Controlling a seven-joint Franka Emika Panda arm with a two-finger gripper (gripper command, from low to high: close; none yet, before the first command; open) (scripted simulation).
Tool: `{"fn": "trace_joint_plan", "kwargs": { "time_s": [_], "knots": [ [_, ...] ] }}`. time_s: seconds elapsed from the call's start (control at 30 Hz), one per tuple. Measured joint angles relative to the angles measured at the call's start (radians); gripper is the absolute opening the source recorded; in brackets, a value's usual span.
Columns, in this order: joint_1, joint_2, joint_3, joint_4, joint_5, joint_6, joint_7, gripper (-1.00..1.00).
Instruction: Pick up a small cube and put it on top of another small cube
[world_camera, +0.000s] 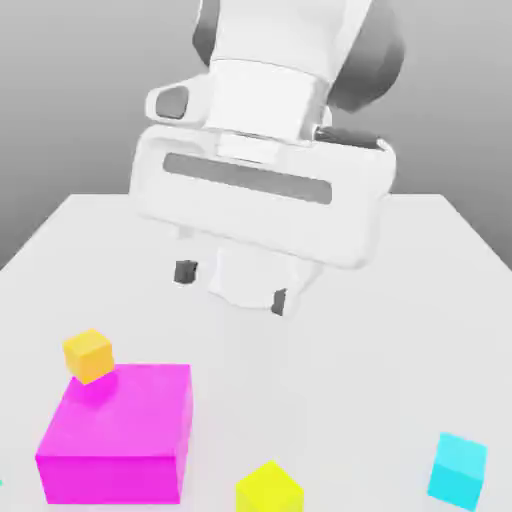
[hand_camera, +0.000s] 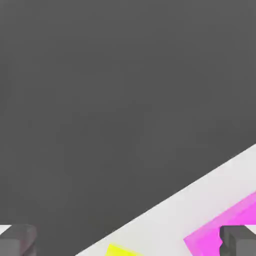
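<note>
No writing or brand marks readable on any surface. Lemon-yellow small cube (world_camera: 268, 488): bright, plain faces, sharp edges, sits on the white bench (world_camera: 400, 330) at the near edge of the exterior view, just right of the magenta block (world_camera: 120, 435) and apart from it. Orange-yellow small cube (world_camera: 89, 356) sits at the magenta block's far left corner. Cyan cube (world_camera: 459, 469) stands well apart on the exterior view's right, near edge. Hand (world_camera: 232, 286) hangs above mid-bench, dark fingertips (world_camera: 185, 271) spread wide, pinching nothing. Open bench lies under the hand and between the lemon cube and cyan cube. In the hand view the bench edge runs diagonally against dark ground.
</note>
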Motion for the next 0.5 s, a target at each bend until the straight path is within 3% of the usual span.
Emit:
{"fn": "trace_joint_plan", "kwargs": {
  "time_s": [0.17,0.33,0.47,0.5],
  "knots": [
    [0.004,0.168,-0.003,-0.016,-0.001,0.064,0.144,0.00],
    [0.009,0.319,0.006,-0.035,0.073,0.136,0.235,0.00],
    [0.050,0.461,-0.043,-0.013,0.038,0.241,0.288,0.00],
    [0.066,0.496,-0.062,-0.007,0.025,0.269,0.299,-1.00]
  ]
}}
